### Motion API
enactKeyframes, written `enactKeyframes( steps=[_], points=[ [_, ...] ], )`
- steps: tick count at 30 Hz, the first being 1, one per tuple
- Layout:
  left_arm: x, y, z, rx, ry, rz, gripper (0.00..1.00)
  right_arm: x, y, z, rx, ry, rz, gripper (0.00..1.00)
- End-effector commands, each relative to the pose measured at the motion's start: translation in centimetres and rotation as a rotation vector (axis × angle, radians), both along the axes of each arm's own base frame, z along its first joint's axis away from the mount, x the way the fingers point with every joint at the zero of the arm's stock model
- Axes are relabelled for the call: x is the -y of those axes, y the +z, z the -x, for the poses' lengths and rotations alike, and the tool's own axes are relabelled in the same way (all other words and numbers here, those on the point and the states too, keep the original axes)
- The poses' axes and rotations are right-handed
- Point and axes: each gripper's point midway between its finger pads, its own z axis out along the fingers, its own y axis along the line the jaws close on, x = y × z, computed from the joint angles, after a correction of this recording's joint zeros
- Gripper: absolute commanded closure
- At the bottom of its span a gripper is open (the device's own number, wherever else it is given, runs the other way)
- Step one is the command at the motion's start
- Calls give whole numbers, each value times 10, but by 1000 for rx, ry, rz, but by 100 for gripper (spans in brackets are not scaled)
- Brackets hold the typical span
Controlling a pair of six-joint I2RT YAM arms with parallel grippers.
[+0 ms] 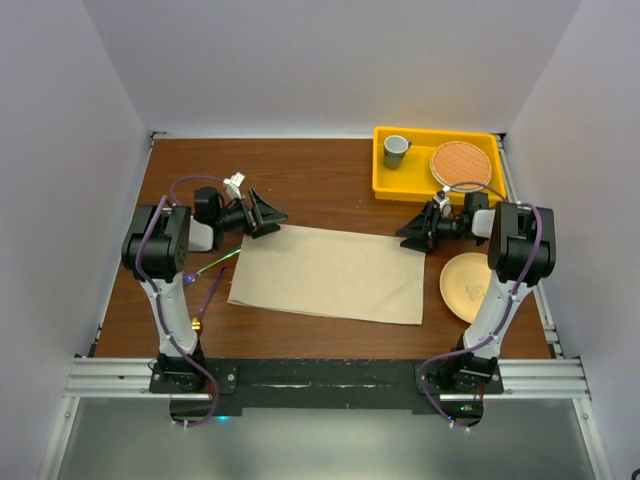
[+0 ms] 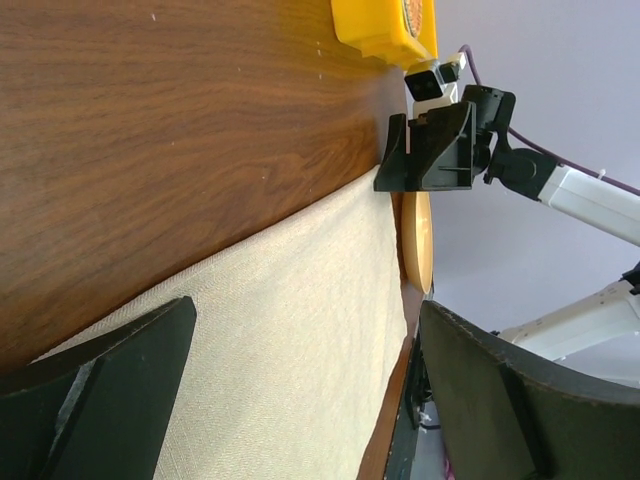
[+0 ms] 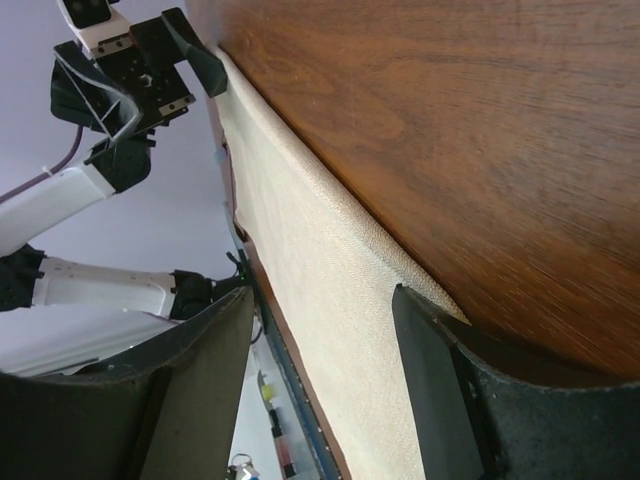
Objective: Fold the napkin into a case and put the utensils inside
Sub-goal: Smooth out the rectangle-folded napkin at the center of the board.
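lying flat on the wooden table, the napkin has a gripper at each far corner: the left gripper, fingers spread wide, and the right gripper, fingers apart astride the cloth's edge. the fork and spoon lie just left of it.

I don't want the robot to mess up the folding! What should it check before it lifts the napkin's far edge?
1. Napkin lying flat and folded in half: ok.
2. Left pincer open at the far left corner: ok.
3. Right pincer at the far right corner: ok.
4. Right pincer pinching the cloth: not ok; its jaws stand apart with the edge between them.
5. Fork and spoon off the napkin, to its left: ok.
6. Plate off the napkin: ok.
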Motion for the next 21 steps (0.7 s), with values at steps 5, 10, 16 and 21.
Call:
enactKeyframes(
  steps=[5, 10, 16, 21],
  points=[
    [-29, -46, -19, -75, 89, -19, 0, 39, -62, 11, -64, -67, 330, 39],
    [-26, -22, -27, -6, 61, 3, 0, 39, -59, 12, -59, -66, 344, 41],
    [-27, 23, -36, 84, 71, 12, 0, 35, -58, 14, -56, -60, 345, 42],
    [-34, 11, -43, 48, 118, 3, 0, 33, -57, 16, -55, -55, 344, 42]
  ],
)
